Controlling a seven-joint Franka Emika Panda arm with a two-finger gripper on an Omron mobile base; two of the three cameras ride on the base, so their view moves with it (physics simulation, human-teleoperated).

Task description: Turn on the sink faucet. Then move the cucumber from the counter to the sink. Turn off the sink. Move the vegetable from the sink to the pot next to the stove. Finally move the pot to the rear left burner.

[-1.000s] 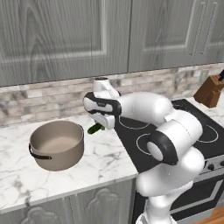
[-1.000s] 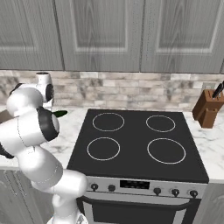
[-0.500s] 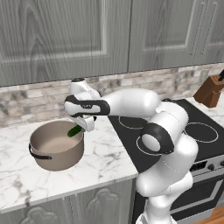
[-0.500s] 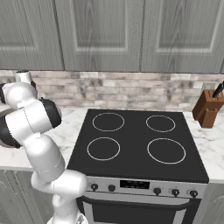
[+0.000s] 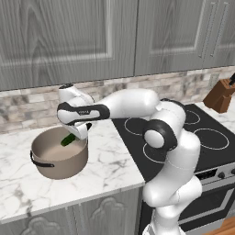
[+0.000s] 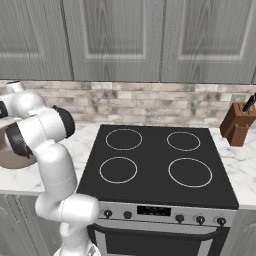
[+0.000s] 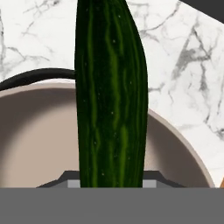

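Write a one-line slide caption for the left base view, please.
The claw holds the cucumber over the pot.

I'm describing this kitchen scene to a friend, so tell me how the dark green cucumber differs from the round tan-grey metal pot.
The dark green cucumber is slim, elongated and striped; the round tan-grey metal pot is squat, wide and plain. The cucumber hangs tilted in the gripper above the pot's opening, while the pot rests on the white marble counter. The pot has dark side handles; the cucumber has none. Both sit left of the black stove.
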